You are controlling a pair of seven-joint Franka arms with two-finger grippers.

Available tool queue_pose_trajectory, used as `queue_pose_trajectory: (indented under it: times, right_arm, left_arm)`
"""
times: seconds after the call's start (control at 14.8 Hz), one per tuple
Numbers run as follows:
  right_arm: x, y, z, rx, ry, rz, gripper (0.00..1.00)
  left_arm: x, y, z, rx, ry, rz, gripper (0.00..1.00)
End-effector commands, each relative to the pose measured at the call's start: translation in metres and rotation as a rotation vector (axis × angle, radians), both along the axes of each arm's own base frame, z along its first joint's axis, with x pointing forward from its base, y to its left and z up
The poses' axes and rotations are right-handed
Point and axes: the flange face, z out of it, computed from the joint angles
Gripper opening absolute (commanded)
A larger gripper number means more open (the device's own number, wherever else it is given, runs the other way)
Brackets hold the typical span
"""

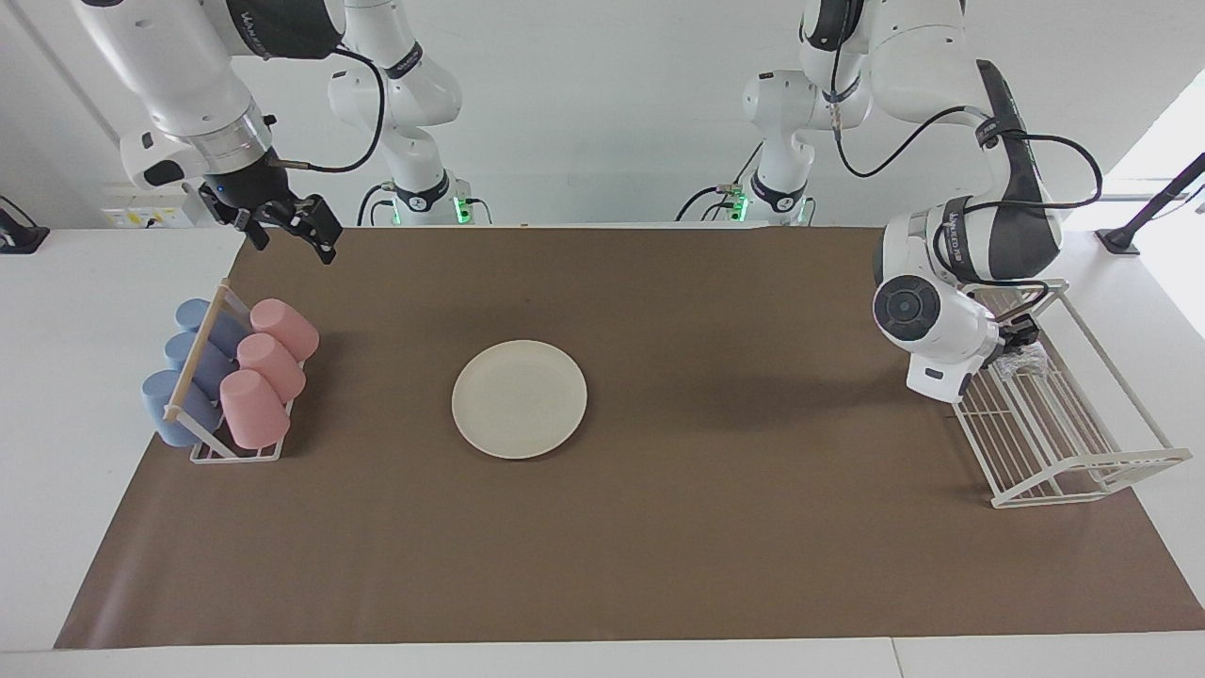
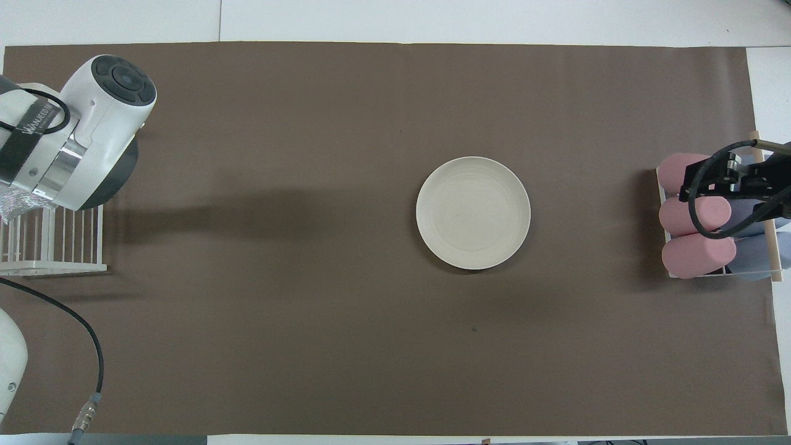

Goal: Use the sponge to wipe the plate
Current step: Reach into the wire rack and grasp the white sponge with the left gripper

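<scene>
Facing view: left tool (image 1: 1021,347) is reaching into the wire rack (image 1: 1064,443) for the sponge (image 1: 1028,358); grip unclear. Right tool (image 1: 287,231) is moving, wide. Next, lifting it to the plate (image 1: 519,398)

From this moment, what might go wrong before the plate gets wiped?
1. The left pincer is down in the white wire rack at the sponge; lifting out, it may catch the wires and drag the rack.
2. The sponge is small and partly hidden, so the grip may be poor and it may drop on the way.
3. Nothing holds the plate; wiping may push it. The right pincer is moving above the cup rack.
</scene>
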Motion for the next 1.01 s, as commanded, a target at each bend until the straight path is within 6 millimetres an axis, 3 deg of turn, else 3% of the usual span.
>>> queue_pose_trajectory:
  times: [0.0,0.34,0.54,0.81,0.94]
  right_arm:
    - [-0.009,0.008,0.005,0.035,0.029,-0.127,1.00]
    - [-0.010,0.017,0.010,0.085,0.048,-0.458,1.00]
    - [-0.016,0.033,0.015,0.076,0.066,-0.605,1.00]
    - [-0.029,0.070,0.022,0.039,0.126,-0.940,1.00]
    - [-0.032,0.085,0.023,0.031,0.138,-1.026,1.00]
  left_arm:
    - [-0.002,-0.002,0.006,0.024,-0.014,0.009,0.00]
    - [-0.001,-0.003,0.010,-0.015,-0.023,0.022,0.00]
    - [0.001,-0.007,0.044,-0.152,-0.077,0.088,0.00]
    - [-0.001,-0.028,0.095,-0.442,-0.084,0.248,0.00]
    - [-0.002,-0.042,0.110,-0.610,-0.081,0.313,0.00]
